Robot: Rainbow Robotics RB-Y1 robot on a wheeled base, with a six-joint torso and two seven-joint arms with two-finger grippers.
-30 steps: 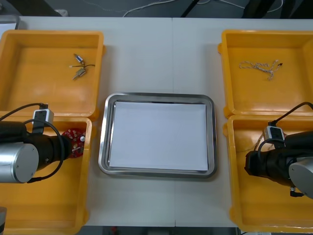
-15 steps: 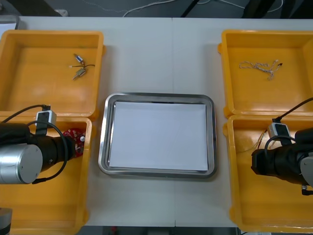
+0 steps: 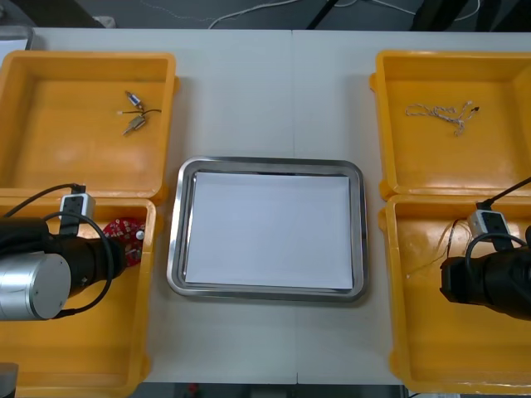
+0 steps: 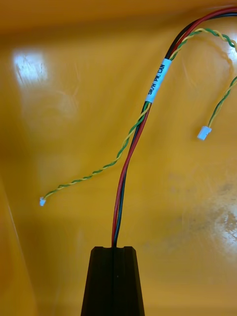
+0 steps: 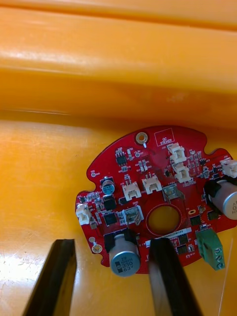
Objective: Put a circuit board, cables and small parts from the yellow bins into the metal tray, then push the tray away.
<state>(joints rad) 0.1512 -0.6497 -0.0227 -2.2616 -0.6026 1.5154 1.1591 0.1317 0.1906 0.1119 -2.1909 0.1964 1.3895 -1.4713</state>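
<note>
A round red circuit board lies in the near left yellow bin, close to its far wall, and shows beside my left arm as a red disc. My left gripper is open, its fingers straddling the board's near edge; one finger overlaps the board. In the near right yellow bin my right gripper is shut on the red and yellow cable, whose strands trail off across the bin floor. The metal tray, white inside, sits between the bins with nothing in it.
Small metal parts lie in the far left yellow bin. A thin twisted cable lies in the far right yellow bin. Bare table stretches beyond the tray's far rim.
My right arm has drawn back to the right inside its bin, uncovering more of the cable. My left arm has shifted slightly nearer and to the left; the board has stayed put.
</note>
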